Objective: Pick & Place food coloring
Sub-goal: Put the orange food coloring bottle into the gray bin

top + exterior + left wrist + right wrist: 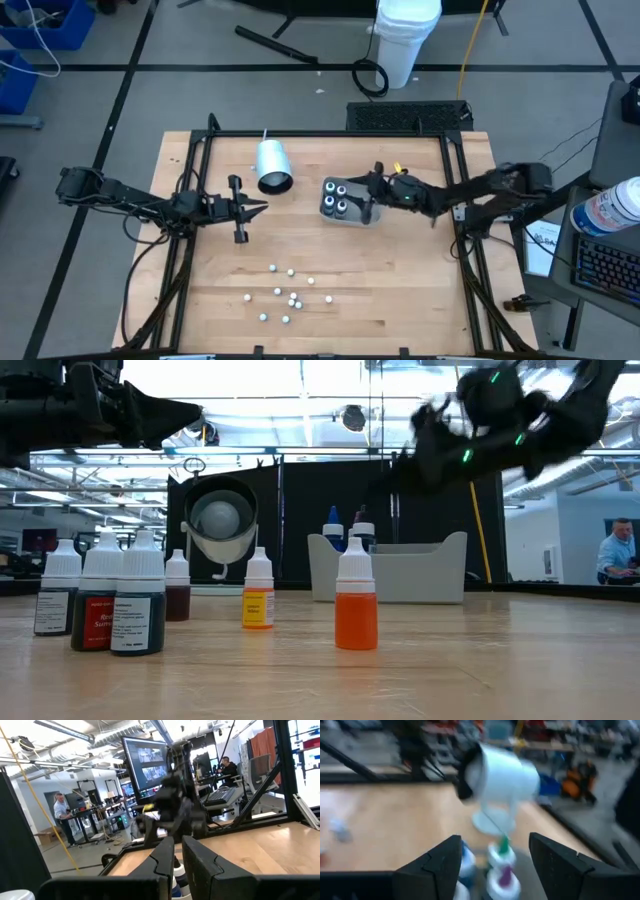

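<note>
Several food coloring bottles stand in a clear grey tray right of the table's middle; the right wrist view shows their tops below the fingers. More bottles stand loose near the front edge, among them an orange one and a yellow one. My right gripper hangs open above the tray's far side, nothing between its fingers. My left gripper waits shut and empty, raised over the table's left half.
A white lamp stands on its base beyond my left gripper, its mouth toward the near edge. Black frame rails run along the table's left, right and far sides. Bare wood lies between the tray and the loose bottles.
</note>
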Tool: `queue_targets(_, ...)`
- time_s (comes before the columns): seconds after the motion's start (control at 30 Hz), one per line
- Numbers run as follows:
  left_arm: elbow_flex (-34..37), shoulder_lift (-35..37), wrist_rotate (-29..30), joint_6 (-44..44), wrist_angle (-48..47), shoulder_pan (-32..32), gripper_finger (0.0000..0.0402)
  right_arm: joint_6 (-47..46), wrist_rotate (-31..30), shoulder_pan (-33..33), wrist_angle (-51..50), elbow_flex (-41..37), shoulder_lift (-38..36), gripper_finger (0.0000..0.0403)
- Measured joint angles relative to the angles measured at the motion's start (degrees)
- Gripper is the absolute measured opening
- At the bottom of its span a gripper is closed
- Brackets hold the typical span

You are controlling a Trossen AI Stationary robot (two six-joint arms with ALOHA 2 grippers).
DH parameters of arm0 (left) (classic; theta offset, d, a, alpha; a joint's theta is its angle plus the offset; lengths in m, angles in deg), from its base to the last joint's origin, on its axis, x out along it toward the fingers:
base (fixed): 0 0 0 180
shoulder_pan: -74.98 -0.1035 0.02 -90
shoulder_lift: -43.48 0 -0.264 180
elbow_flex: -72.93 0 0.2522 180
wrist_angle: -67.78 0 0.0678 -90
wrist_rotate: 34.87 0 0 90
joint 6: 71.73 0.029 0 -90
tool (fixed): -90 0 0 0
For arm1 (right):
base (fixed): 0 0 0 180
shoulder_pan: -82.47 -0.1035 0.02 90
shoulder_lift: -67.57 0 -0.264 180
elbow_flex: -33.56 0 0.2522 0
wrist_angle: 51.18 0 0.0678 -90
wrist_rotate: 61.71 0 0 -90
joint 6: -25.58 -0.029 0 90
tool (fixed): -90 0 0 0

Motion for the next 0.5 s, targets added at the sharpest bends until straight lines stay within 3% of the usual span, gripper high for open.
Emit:
queue_targets(0.2, 0.0, 0.0, 0.0, 0.0, -0.8, 0.0, 0.0047, 4.1, -1.6, -9.4, -14.9, 0.1, -15.6, 0.0191)
queue_targets(0.37, 0.0, 0.0, 0.0, 0.0, -1.0, 0.0, 0.0047, 3.2, -6.4, -16.8, -27.8, -0.2, -22.0, 0.0100)
queue_targets(0.5, 0.0, 0.0, 0.0, 0.0, -1.0, 0.0, 0.0047, 1.4, -6.2, -20.9, -23.7, -4.4, -21.7, 0.0025)
